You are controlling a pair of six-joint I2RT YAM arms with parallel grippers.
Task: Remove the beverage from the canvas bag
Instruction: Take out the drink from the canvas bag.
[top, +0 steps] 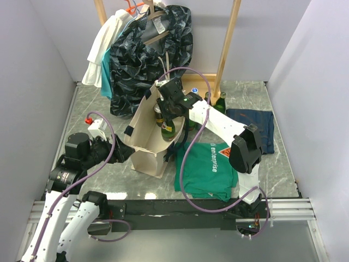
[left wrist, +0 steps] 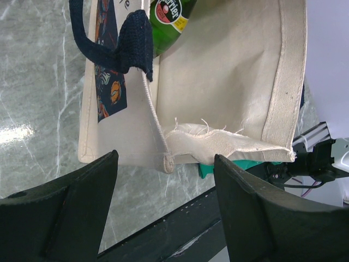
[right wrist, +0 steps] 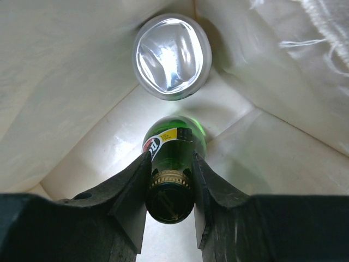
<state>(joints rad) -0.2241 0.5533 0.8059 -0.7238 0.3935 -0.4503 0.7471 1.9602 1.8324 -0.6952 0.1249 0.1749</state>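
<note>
Hovering low at the near left with the left gripper (left wrist: 165, 161), spreading its fingers wide and gripping nothing. Pointing at the frayed top rim of the canvas bag (left wrist: 229, 82), close by it; not showing clearly whether touching the cloth.

Standing just beyond on the marble table (top: 92, 109), between the two arms: the canvas bag, gaping open toward the overhead camera and showing a navy strap (left wrist: 133, 46) on its side. Overlapping a green T-shirt (top: 210, 169) at its near right corner.

Reaching down into the bag's mouth from the right with the right gripper (right wrist: 170, 158). Pinching the neck of a green bottle (right wrist: 173, 143) just under the cap, both fingers pressing against the glass. Keeping the bottle inside the bag, upright on its floor. Sitting just past it, deeper in the same corner, a silver can (right wrist: 172, 55).

Lying farther right, a folded navy garment (top: 256, 123), with more green bottles (top: 221, 101) standing beside it. Hanging at the back from a wooden rack (top: 226, 43), a dark patterned garment (top: 147, 54).
</note>
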